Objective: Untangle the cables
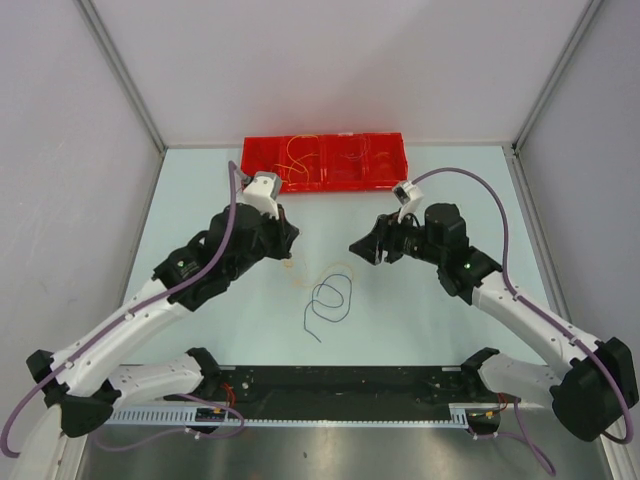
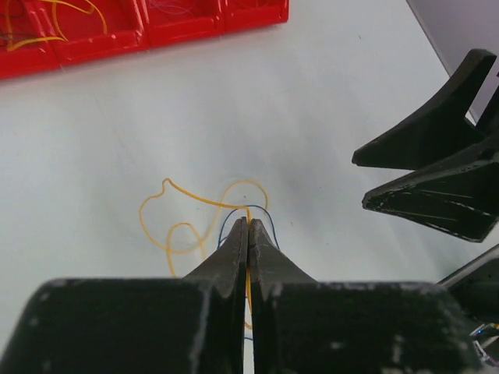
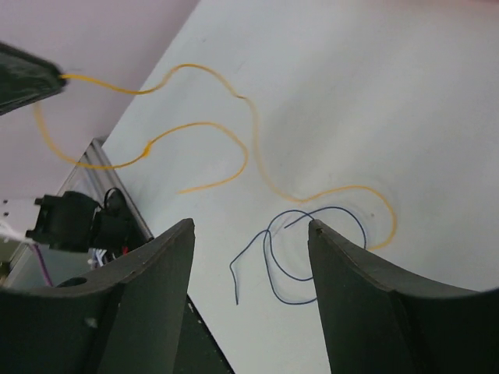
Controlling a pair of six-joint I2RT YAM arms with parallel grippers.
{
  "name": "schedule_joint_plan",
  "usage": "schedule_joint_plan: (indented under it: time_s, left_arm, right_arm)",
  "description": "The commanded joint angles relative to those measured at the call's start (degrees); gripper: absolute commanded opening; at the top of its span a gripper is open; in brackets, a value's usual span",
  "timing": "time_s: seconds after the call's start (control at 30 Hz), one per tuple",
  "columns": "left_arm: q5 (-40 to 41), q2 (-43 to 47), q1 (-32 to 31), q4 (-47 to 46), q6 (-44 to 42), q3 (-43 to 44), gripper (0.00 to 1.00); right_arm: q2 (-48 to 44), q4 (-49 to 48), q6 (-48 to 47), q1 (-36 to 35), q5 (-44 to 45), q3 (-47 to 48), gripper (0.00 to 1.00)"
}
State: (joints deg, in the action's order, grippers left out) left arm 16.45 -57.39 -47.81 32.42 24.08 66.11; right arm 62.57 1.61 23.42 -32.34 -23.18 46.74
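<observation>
Two to separate: yellow cable (image 3: 191, 65) and navy cable (image 3: 335, 208), loops overlapping on the surface (image 1: 430, 320) between my arms; left end effector (image 2: 248, 234) pinched together on the yellow cable partway along; right end effector (image 3: 251, 226) apart over the navy loops, holding nothing; best to pin navy low, then draw yellow away slowly so the loops slide free; open room left and near; red tray (image 1: 385, 165) bounds the far side.

left gripper (image 2: 247, 222): closed, pinching yellow cable (image 2: 187, 195)
yellow cable: loops ahead-left of the tips
navy cable (image 2: 269, 222): arcs around the tips
red tray (image 2: 179, 27): far ahead, left
</observation>
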Motion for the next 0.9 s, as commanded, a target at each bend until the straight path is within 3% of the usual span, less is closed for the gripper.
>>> schedule_joint_plan:
  time_s: [0.0,0.3,0.5,0.67,0.87]
  left_arm:
    - [-8.34,-1.85,2.46,-6.93,0.80,-4.05,0.00]
    - [-15.39,-6.77,6.76,-14.22,-1.30,-9.06,0.00]
    - [-13.46,-13.09,10.37,-20.37,0.35,-13.02,0.00]
    - [-14.25,-17.67,13.35,-26.27,0.36,-15.30,0.00]
    - [-14.96,-22.15,16.70,-29.43,1.24,-16.45,0.00]
  right_arm:
    - [-1.83,-16.78,1.88,1.66,-12.13,-4.28,0.65]
    - [5.01,-33.94,1.98,0.78,-12.85,-7.89,0.65]
    - [13.54,-44.66,4.79,0.87,-13.29,-7.81,0.66]
    - [18.90,-47.66,6.20,0.87,-14.44,-7.54,0.66]
    - [21.10,-44.33,4.80,-1.58,-11.29,-6.84,0.66]
